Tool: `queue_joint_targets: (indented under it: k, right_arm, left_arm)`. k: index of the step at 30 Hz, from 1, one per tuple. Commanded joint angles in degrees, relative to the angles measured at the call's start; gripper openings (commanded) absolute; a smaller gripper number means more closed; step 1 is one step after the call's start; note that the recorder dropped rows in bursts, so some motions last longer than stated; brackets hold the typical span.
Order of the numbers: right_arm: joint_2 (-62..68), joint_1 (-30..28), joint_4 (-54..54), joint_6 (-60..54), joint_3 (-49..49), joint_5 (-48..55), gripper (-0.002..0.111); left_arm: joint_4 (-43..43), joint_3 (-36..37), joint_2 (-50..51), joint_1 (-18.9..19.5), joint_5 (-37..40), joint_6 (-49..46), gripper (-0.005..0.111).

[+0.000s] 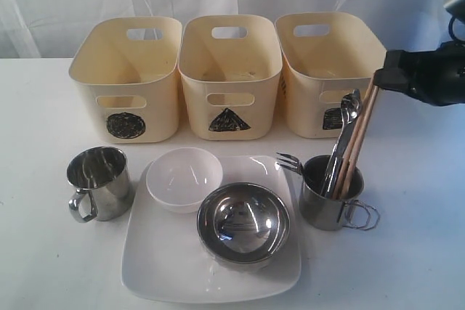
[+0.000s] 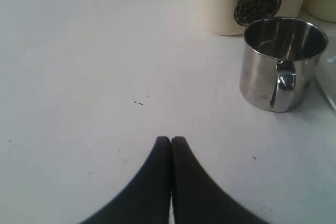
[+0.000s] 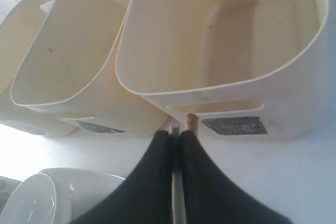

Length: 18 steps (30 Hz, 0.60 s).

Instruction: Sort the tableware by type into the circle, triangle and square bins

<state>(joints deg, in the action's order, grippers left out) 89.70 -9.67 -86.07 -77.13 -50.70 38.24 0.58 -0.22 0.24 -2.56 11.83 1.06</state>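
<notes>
My right gripper point(image 1: 379, 81) is shut on the top ends of the wooden chopsticks point(image 1: 360, 136), just in front of the square bin point(image 1: 320, 70). One wooden tip point(image 3: 192, 121) pokes out past the right gripper point(image 3: 176, 132). The chopsticks' lower ends stand in the right steel mug point(image 1: 327, 205) with a spoon point(image 1: 347, 117) and a fork point(image 1: 288, 161). A small white bowl point(image 1: 184, 177) and a steel bowl point(image 1: 243, 223) sit on the square white plate point(image 1: 174, 266). My left gripper point(image 2: 171, 139) is shut and empty over bare table, short of the left steel mug point(image 2: 283, 61).
The circle bin point(image 1: 138, 70), the triangle bin point(image 1: 231, 78) and the square bin stand in a row at the back. Nothing shows inside them. The left mug point(image 1: 98, 179) stands in front of the circle bin, left of the plate. A white curtain hangs behind.
</notes>
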Motion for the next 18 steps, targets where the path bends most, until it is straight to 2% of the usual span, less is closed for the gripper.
queue_joint_targets:
  k: [1,18]
  right_arm:
    - [-3.2,0.1,0.6,-0.6,0.0,0.5,0.0]
    - [-14.1,0.1,-1.9,-0.6,-0.1,0.2,0.0]
  left_arm:
    - [0.2,0.2,-0.2,0.1,-0.2,0.2,0.0]
    - [0.2,0.2,-0.2,0.1,-0.2,0.2,0.0]
